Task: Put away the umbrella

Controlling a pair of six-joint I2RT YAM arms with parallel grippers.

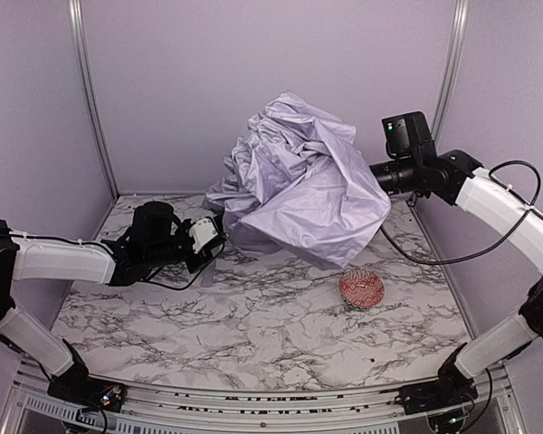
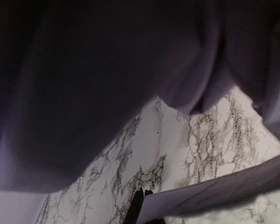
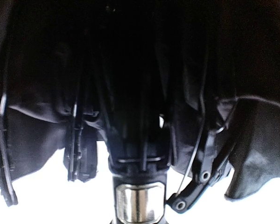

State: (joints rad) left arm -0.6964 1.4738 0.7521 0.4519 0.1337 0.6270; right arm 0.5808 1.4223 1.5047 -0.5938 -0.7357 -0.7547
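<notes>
Umbrella (image 1: 299,181): crumpled pale lavender fabric, half collapsed, bunched just ahead of the right end effector (image 1: 383,175), which is clamped on its shiny metal shaft (image 3: 139,203). Its fingertips are hidden among black ribs (image 3: 196,170). Left end effector (image 1: 214,237) is pressed together at the canopy's low edge; contact unclear. Marbled desk (image 1: 253,334) below.

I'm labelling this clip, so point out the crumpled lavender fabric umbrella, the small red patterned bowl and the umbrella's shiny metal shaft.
Crumpled lavender fabric umbrella (image 1: 299,185), top view, middle of canopy.
Small red patterned bowl (image 1: 361,289), top view, its inside.
Shiny metal shaft (image 3: 136,203), right wrist view, bright front face.
</notes>
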